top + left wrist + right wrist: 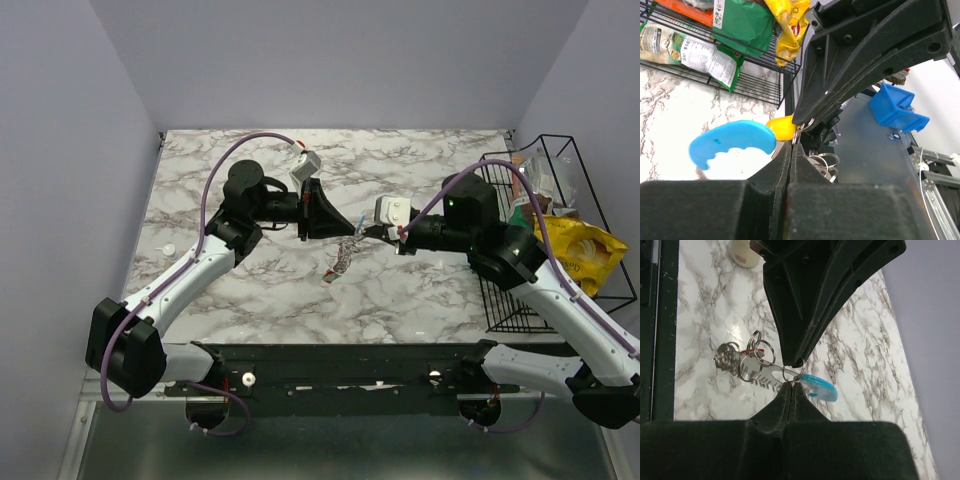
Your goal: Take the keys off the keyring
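Over the middle of the table both grippers meet tip to tip on the keyring (793, 371), a thin metal ring. My left gripper (792, 143) is shut on it, and my right gripper (792, 385) pinches it from the opposite side. A bright blue curved tag (821, 388) hangs from the ring; the same blue tag (732, 142) sits beside a yellow key head (782, 127) in the left wrist view. A silver key (762, 376), a red-headed key (742, 352) and several linked split rings (751, 360) dangle beside it. From above, the bunch (345, 256) hangs below the left gripper (354, 227) and right gripper (370, 232).
A black wire basket (497, 300) holding snack bags (575, 250) stands at the table's right edge. A small white cap (168, 248) lies near the left edge. A blue bin (897, 107) shows beyond the table in the left wrist view.
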